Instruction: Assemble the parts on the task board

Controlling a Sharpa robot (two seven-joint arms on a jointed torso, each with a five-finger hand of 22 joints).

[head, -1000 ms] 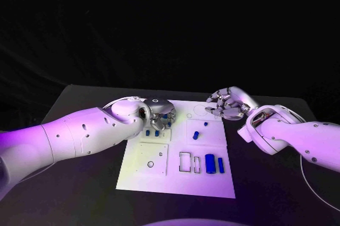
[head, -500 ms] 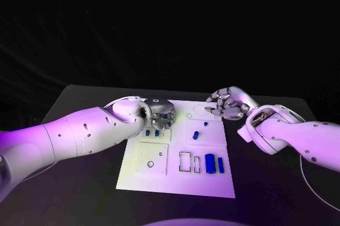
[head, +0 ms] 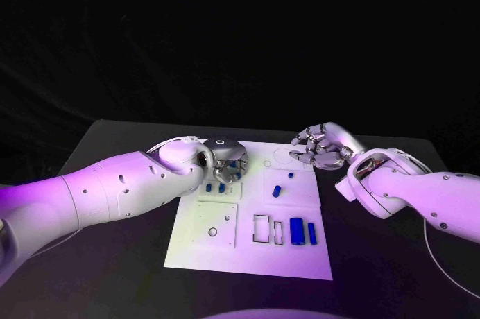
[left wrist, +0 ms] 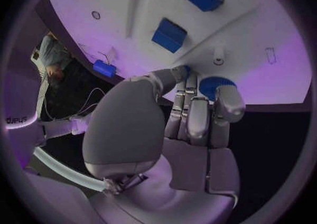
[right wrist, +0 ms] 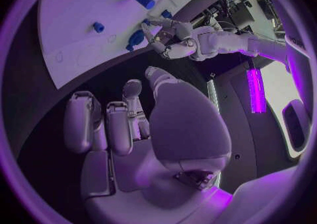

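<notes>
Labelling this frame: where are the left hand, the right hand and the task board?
left hand [head: 228,159], head view, silver back of hand
right hand [head: 318,148], head view, curled fingers
task board [head: 205,246], head view, bare near-left corner

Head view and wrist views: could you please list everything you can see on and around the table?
table: one, black, under everything
board: one, white, middle of the table
loose parts: six, blue, spread over the board's far and right areas
held part: one, blue, at the left hand's fingertips over the board's far left area
left arm: one, white, over the board's left edge
right arm: one, white, right of the board
left hand: one, silver, pinches the held part
right hand: one, silver, empty, over the board's far right corner
</notes>
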